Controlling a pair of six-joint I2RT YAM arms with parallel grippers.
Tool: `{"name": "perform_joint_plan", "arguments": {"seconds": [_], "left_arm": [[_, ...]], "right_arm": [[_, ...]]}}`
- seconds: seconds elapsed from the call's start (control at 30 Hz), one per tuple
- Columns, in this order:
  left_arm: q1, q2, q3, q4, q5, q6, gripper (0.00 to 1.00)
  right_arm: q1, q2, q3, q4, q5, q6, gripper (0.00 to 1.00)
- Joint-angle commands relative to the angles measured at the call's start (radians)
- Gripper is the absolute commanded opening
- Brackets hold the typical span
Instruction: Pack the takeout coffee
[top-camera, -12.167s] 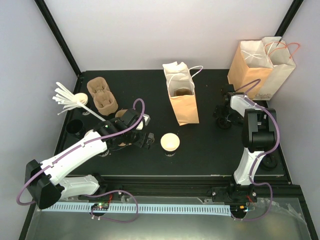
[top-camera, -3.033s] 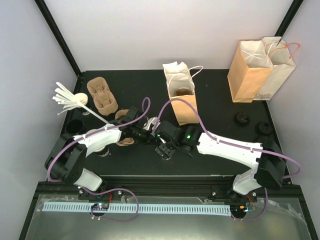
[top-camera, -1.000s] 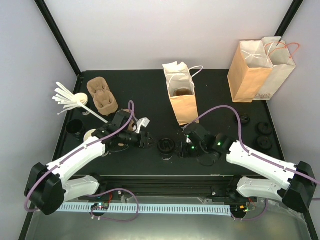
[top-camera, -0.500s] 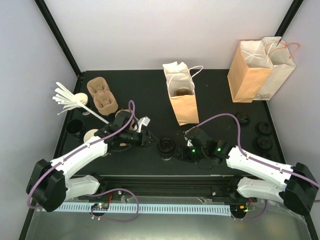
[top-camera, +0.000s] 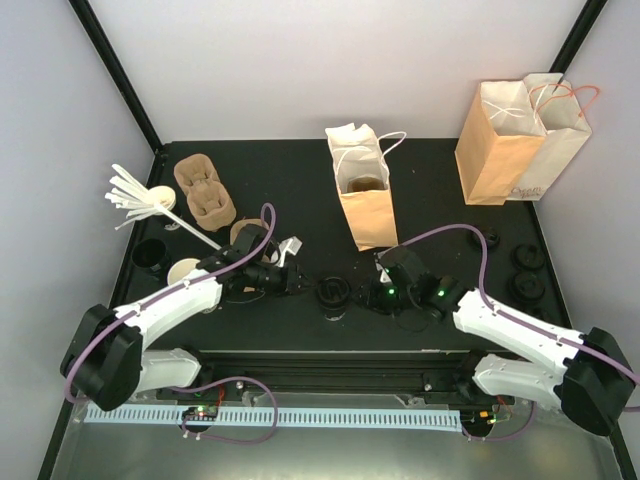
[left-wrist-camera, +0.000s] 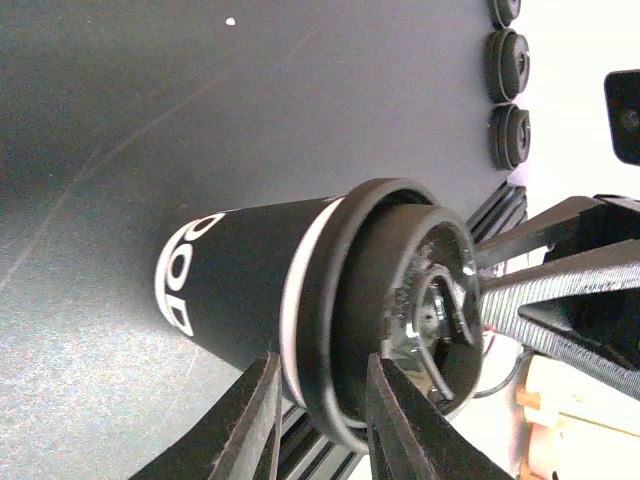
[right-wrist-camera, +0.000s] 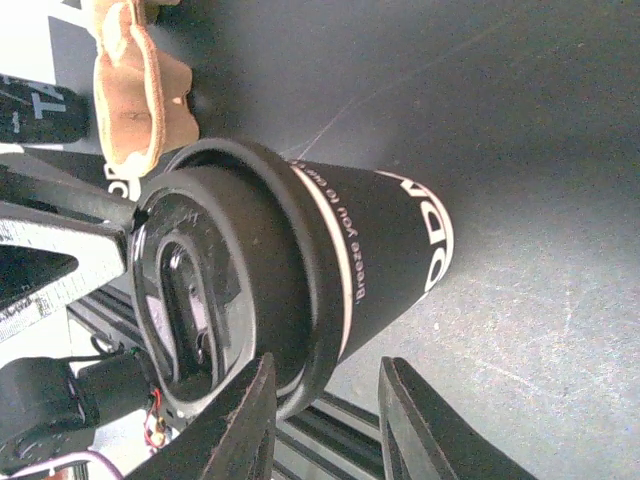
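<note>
Sitting upright on the table (top-camera: 430, 190), near the front edge and in front of the open bag (top-camera: 368, 222), is the coffee (top-camera: 332, 291) — black lid on. The left hand (top-camera: 302, 284) is just beside it on one side and the right hand (top-camera: 372, 294) on the other. Both have fingers slightly apart — in each wrist view the lid's rim shows between the tips, not pinched.

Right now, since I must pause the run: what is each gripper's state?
Left gripper: jaws slightly open and closing on the coffee lid's rim, holding nothing.
Right gripper: jaws slightly open, holding nothing.
</note>
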Motion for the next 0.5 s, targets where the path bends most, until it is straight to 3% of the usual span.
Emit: {"name": "perform_joint_plan", "arguments": {"seconds": [0.0, 0.47], "left_arm": [[0.004, 0.012, -0.014, 0.024, -0.014, 0.009, 0.26], [-0.051, 0.035, -0.05, 0.049, 0.007, -0.015, 0.24]], "right_arm": [[-0.036, 0.016, -0.012, 0.022, -0.028, -0.034, 0.32], [-0.097, 0.114, 0.042, 0.008, -0.05, -0.14, 0.31]]}}
